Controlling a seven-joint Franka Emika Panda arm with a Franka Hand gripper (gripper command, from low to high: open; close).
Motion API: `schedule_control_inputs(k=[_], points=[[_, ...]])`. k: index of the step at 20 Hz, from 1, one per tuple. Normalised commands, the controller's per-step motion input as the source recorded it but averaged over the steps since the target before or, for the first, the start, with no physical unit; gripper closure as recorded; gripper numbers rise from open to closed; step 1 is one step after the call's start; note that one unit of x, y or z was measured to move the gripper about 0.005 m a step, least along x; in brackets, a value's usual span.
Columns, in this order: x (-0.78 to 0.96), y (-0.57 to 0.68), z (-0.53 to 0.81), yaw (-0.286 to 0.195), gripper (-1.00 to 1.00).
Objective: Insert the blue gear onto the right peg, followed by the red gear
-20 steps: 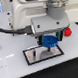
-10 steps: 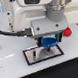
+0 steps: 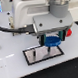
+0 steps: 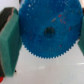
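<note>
Lowered hand (image 3: 51, 42), toothed blue gear (image 4: 48, 31)

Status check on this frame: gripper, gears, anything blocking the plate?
Gripper shut on the blue gear, held above the plate. Red gear partly hidden behind the arm. Two dark pegs visible on the plate; nothing seen blocking.

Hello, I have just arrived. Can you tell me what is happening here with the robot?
The single robot arm's gripper holds the blue gear between its green fingers, above the black-bordered white plate on the table. The gear is not yet resting on the plate. Two dark pegs are visible on the plate, and the red gear is not clearly seen.
</note>
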Motion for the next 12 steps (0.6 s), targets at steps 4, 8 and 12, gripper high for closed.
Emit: schedule_control_inputs(k=[4,8,12], points=[[0.22,-0.03,-0.04,0.000,1.00],[0.14,-0.02,-0.07,0.000,1.00],[0.10,-0.04,-0.08,0.000,1.00]])
